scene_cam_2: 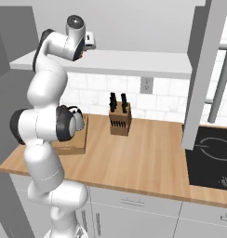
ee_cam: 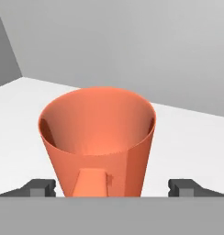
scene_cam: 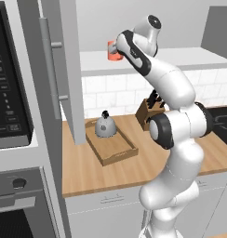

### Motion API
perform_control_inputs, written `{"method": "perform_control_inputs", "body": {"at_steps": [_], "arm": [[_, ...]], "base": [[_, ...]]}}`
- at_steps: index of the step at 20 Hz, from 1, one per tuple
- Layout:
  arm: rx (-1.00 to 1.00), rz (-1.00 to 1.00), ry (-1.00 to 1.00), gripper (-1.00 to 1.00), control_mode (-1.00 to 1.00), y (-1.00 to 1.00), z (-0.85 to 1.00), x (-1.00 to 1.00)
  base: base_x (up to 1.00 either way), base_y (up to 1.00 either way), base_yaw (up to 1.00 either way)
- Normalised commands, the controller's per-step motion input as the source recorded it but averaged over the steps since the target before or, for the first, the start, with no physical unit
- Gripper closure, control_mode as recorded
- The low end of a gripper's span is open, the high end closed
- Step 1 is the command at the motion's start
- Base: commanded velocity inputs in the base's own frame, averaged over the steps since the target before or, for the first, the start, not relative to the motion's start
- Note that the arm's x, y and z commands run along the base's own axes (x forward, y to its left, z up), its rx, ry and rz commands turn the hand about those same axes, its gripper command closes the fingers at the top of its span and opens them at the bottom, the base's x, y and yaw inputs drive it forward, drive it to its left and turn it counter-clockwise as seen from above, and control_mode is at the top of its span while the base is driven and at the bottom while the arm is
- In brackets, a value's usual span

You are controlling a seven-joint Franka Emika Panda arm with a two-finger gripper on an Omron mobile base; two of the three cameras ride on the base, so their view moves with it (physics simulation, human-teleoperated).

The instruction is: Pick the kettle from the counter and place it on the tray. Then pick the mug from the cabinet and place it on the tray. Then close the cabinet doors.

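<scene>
On the counter [scene_cam: 148, 162], the kettle [scene_cam: 105, 124] sits at the tray's [scene_cam: 116, 153] back end. Up on the cabinet [scene_cam_2: 134, 62] shelf near its left edge, I have the gripper [ee_cam: 112, 187] spread around the mug [ee_cam: 97, 137], fingers [ee_cam: 40, 187] not touching.

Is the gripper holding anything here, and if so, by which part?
Nothing held yet. The gripper is open, its fingertips apart on either side of the mug, not touching it.
</scene>
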Motion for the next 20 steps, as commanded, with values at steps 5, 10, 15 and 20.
{"method": "perform_control_inputs", "body": {"at_steps": [5, 10, 15, 20], "arm": [[0.00, 0.00, 0.00, 1.00, -1.00, 0.08, -0.06, 0.00], [0.00, 0.00, 0.00, 1.00, -1.00, 0.00, -0.17, 0.00], [0.00, 0.02, 0.00, 1.00, -1.00, 0.00, -0.05, -0.08], [0.05, 0.05, 0.00, 1.00, -1.00, 0.00, 0.06, -0.74]], "base": [[0.00, 0.00, 0.00], [0.00, 0.00, 0.00], [0.00, 0.00, 0.00], [0.00, 0.00, 0.00]]}}
